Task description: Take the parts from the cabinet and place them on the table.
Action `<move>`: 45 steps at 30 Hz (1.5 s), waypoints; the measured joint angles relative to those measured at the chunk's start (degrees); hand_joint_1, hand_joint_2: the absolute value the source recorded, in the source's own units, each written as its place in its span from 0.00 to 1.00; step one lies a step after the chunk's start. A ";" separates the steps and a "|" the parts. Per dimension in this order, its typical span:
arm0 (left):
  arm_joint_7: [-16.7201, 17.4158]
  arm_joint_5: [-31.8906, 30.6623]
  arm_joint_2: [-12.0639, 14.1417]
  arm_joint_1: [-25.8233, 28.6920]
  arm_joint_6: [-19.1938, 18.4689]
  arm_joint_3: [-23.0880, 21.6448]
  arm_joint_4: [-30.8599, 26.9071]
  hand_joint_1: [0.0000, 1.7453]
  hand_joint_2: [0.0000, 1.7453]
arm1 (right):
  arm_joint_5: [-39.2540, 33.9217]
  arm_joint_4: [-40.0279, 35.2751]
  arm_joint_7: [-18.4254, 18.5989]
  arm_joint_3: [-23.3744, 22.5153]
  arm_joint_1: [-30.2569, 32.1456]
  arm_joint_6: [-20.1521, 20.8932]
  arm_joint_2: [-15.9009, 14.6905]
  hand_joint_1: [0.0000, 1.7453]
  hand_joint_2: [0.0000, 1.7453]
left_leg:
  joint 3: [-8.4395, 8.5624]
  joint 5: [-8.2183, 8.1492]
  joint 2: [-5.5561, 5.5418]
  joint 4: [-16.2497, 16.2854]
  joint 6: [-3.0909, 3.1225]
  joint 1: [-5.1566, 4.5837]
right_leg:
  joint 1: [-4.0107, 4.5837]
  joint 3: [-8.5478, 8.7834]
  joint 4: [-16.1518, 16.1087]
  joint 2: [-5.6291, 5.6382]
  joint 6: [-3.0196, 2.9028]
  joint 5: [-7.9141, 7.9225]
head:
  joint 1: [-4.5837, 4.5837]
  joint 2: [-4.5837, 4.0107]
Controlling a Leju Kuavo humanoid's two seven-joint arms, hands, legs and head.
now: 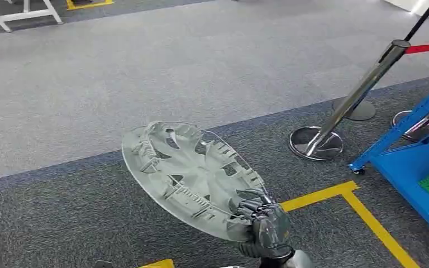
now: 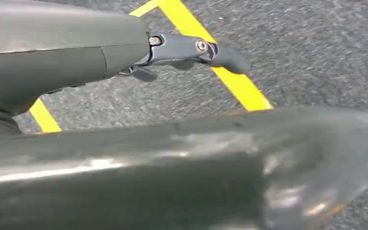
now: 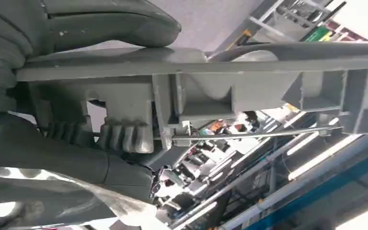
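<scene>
Your right hand (image 1: 268,226) grips the grey wheel cover (image 1: 192,178) by its near rim, carrying it tilted above the carpet floor (image 1: 89,100). Your left hand (image 2: 191,50) holds nothing, fingers apart, above yellow floor tape (image 2: 230,79).

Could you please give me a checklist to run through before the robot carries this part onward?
1. Grip: the right hand wraps the rim of the grey wheel cover. Ok.
2. Hold position: it grips one edge only, so most of the cover hangs out tilted. Not ok, it may swing.
3. Clearance on the right: the chrome stanchion and the blue cabinet stand apart from the cover. Ok.
4. Drop-off spot: the head view faces the carpet. Cannot tell.
5. Left hand free to support: one finger juts out, the hand holds nothing. Ok.
</scene>
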 joint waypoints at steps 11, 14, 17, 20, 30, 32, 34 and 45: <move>0.06 -0.63 -0.02 -0.28 0.22 0.00 0.00 0.00 0.00 | 0.11 0.11 -0.11 -0.04 0.07 0.00 0.00 1.00 1.00 | -0.03 -0.01 11.70 1.24 -0.01 -0.95 | 1.03 1.88 -0.15 -7.46 -0.33 -1.70 | -0.52 0.00; 0.28 -1.01 -0.09 -0.24 0.55 0.00 0.00 0.00 0.00 | 0.11 0.11 -0.39 -0.28 0.14 0.02 0.00 1.00 1.00 | -0.27 -0.39 10.47 0.30 0.87 -1.26 | 1.10 2.14 -0.45 -8.93 0.40 -1.86 | -0.57 0.00; 0.81 -1.59 -0.33 -0.18 0.76 -0.15 0.02 0.00 0.00 | -0.28 -0.20 -0.61 -0.55 0.71 0.00 -0.22 1.00 1.00 | 0.64 -0.01 8.80 -0.76 2.07 -0.58 | 0.82 1.05 2.34 -5.39 1.01 -4.36 | -0.37 0.00; 0.94 -1.97 -0.81 -0.57 1.07 -0.24 0.02 0.00 0.00 | -0.39 -0.20 -0.83 -0.77 1.69 0.00 -0.68 1.00 1.00 | 0.62 -0.13 6.83 -0.71 2.48 -0.59 | 0.82 -6.25 15.33 -3.15 1.20 -9.12 | 0.13 0.00; 1.05 -2.49 -1.44 -0.38 1.20 -0.50 0.02 0.00 0.00 | -0.33 -0.44 -1.16 -1.47 3.06 0.00 -1.33 1.00 1.00 | 0.32 -0.22 0.62 -0.09 0.29 0.02 | 0.55 -0.99 0.73 0.11 0.32 0.43 | 0.04 0.00; 1.05 -2.51 -1.57 -0.37 1.20 -0.57 0.02 0.00 0.00 | -0.28 -0.50 -1.16 -1.81 3.11 0.00 -1.33 1.00 1.00 | -0.47 -1.88 4.02 2.05 -0.17 -0.29 | 0.25 -0.42 0.17 -1.27 -0.38 0.52 | -0.32 0.00; 1.05 -2.51 -1.61 -0.66 1.20 -0.61 0.02 0.00 0.00 | -0.26 -0.55 -1.18 -1.90 3.17 0.00 -1.33 1.00 1.00 | -4.14 -5.94 6.38 9.98 -0.60 -0.10 | 0.56 -0.25 0.14 -2.88 -0.79 0.35 | -0.35 0.00; 1.11 -2.54 -1.61 -0.59 1.16 -0.68 0.04 0.00 0.00 | 1.03 -0.55 -1.25 -1.84 3.04 0.00 -1.33 1.00 1.00 | 0.74 -1.12 9.45 -0.01 0.95 -1.17 | 1.32 0.83 -0.14 -9.50 0.30 -0.67 | -0.13 0.00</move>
